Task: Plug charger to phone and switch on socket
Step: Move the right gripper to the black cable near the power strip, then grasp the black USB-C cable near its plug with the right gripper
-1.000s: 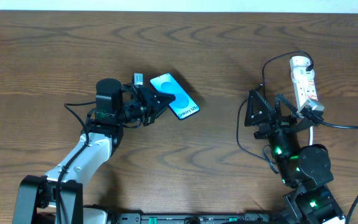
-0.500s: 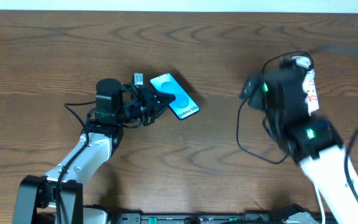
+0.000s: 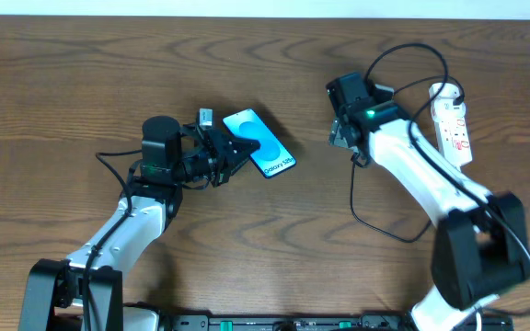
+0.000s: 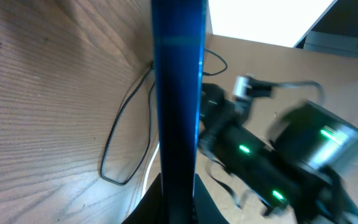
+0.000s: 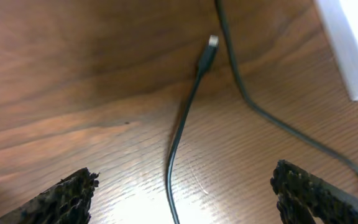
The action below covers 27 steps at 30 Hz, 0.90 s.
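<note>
l gripper (image 3: 221, 153) clamped on phone (image 3: 263, 145), mid-table, screen facing up. r gripper (image 5: 182, 186) jaws wide apart over charger (image 5: 205, 55), plug tip flat on table (image 3: 81, 74), cable looping by socket (image 3: 451, 115) at far r.

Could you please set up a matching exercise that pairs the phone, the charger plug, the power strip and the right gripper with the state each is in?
Things:
1 phone
2 charger plug
3 power strip
4 right gripper

States:
A jaws open
B black, lying unplugged
C held in the left gripper
D white, far right

Pairs: 1-C, 2-B, 3-D, 4-A
</note>
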Tool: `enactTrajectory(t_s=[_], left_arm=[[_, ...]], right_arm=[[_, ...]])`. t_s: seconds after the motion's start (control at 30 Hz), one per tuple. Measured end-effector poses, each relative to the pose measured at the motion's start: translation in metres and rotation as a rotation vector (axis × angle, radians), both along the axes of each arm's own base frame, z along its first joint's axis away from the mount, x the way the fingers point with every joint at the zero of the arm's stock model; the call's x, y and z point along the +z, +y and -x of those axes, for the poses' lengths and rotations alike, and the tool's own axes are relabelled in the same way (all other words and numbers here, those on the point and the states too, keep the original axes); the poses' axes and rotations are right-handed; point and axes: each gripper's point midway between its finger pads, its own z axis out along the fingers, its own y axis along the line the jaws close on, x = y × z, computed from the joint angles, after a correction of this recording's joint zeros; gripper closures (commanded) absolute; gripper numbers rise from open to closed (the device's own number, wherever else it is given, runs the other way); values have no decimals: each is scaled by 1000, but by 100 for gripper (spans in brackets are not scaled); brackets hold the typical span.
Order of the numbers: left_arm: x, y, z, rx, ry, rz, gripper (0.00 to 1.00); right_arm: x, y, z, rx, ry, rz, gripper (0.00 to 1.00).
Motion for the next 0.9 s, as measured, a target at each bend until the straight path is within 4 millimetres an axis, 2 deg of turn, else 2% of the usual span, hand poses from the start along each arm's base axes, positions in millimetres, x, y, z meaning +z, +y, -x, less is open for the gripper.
enactTrajectory(t_s=[0.1, 0.2, 0.33, 0.57, 0.77, 0.87, 0.9], left_arm=[[0, 0, 0, 0, 0, 0, 92], [0, 0, 1, -3, 1, 1, 92], [0, 0, 1, -3, 1, 2, 93], [0, 0, 1, -3, 1, 1, 92], [0, 0, 1, -3, 1, 1, 92], [0, 0, 1, -3, 1, 1, 92], [0, 0, 1, -3, 1, 1, 93]], right_arm=[[-23, 2, -5, -32, 22, -25, 25], [-37, 6, -13, -56, 22, -81, 32], [-44, 6, -22, -79, 17, -166, 37], [-59, -7, -20, -143, 66, -224, 41], [-72, -7, -17, -178, 99, -252, 48], [-75, -6, -14, -204, 101, -266, 63], [-77, -6, -13, -216, 103, -272, 71]])
